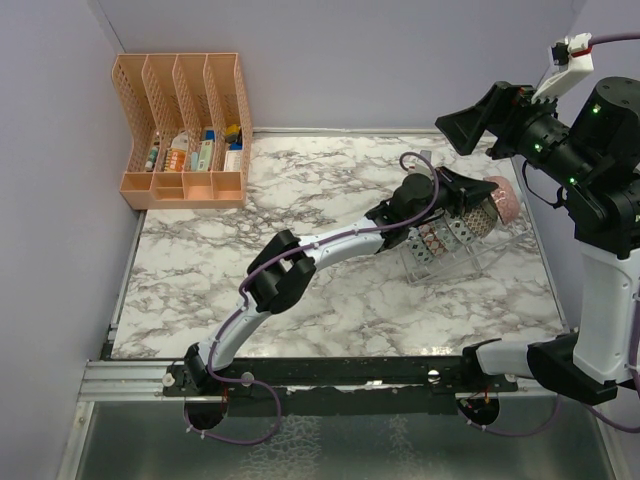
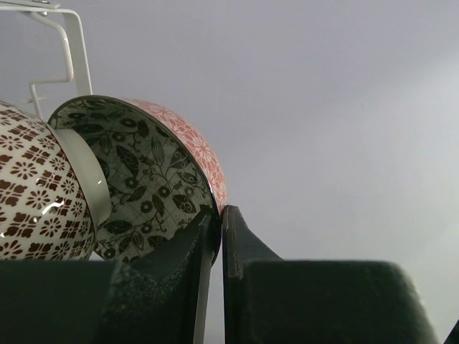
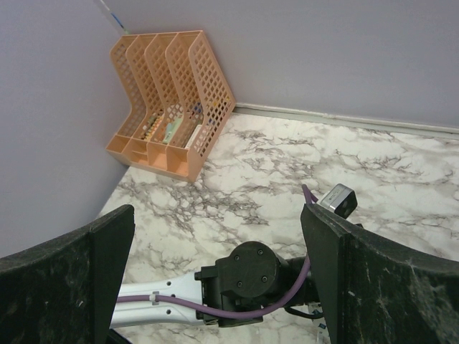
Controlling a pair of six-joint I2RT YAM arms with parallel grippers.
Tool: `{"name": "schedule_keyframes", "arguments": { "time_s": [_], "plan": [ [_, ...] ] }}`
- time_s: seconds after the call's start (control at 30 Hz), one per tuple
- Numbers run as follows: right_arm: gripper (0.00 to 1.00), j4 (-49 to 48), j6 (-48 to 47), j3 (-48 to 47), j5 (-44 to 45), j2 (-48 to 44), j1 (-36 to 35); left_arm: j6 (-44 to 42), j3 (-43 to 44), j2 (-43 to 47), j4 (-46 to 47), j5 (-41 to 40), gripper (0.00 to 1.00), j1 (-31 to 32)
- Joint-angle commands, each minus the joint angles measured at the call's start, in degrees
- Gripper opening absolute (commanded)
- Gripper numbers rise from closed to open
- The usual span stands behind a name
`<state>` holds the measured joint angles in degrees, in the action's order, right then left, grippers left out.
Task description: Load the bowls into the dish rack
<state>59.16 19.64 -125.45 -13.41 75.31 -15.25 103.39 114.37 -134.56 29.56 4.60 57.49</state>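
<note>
— Two arms to sort out. Left first?
— Stretched long and low from the near-left base, running diagonally over the white marble table (image 1: 380, 320) with grey veining. Elbow bent midway, wrist down at the clear wire-like dish rack (image 1: 450, 262) on the right side.
— And the left gripper (image 2: 219, 215)?
— Narrowed almost to nothing, black fingers (image 2: 240, 247) pinching the rim of a small round pink-flowered ceramic bowl (image 2: 143, 172). Glossy glaze, dark leaf-and-vine print inside. Tipped up on edge, mouth turned toward the wrist camera.
— Anything alongside?
— Just beside it, a brown-patterned ceramic bowl (image 2: 32, 204): cream ground, red-brown flower squares, plain white foot ring facing the pink one. Cannot tell whether touching.
— Seen from above?
— Both at the rack, pink at its far-right end, brown nearer the middle. Exact slots hidden by the wrist.
— Right arm?
— Reared up high along the right edge, wrist turned leftward, hanging above the left wrist and well apart from it. Right gripper (image 3: 219, 211) spread wide, holding nothing, with matte speckled black fingers.
— Elsewhere?
— Peach plastic slotted file organizer (image 1: 185, 130) with perforated walls, tucked in the far-left corner, well apart from the rack.
</note>
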Motion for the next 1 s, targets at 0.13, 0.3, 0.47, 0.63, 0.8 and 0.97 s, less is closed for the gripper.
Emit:
{"name": "schedule_keyframes", "arguments": {
  "time_s": [0.13, 0.3, 0.47, 0.63, 0.8, 0.97],
  "plan": [
    [0.99, 0.0, -1.0, 0.8, -1.1, -1.2, 0.4, 1.2, -1.5, 3.4, 2.1, 0.2, 0.23, 1.6],
    [0.99, 0.1, -1.1, 0.8, -1.1, -1.2, 0.4, 1.4, -1.9, 3.2, 2.3, 0.3, 0.31, 1.7],
    [0.99, 0.0, -1.1, 1.0, -1.2, -1.0, 0.4, 1.4, -2.7, 3.9, 2.1, 0.5, 0.38, 1.7],
    [1.0, -0.2, -0.9, 1.0, -1.4, -1.0, 0.4, 1.3, -3.8, 4.9, 0.6, 1.2, 0.5, 1.7],
    [0.99, -0.2, -0.9, 1.2, -1.5, -1.0, 0.4, 1.0, -4.5, 5.8, -1.1, 2.1, 0.55, 1.7],
    [1.0, -0.3, -0.8, 1.6, -1.5, -1.2, 0.4, 0.2, -5.5, 7.2, -3.5, 3.1, 0.58, 1.5]
  ]
}}
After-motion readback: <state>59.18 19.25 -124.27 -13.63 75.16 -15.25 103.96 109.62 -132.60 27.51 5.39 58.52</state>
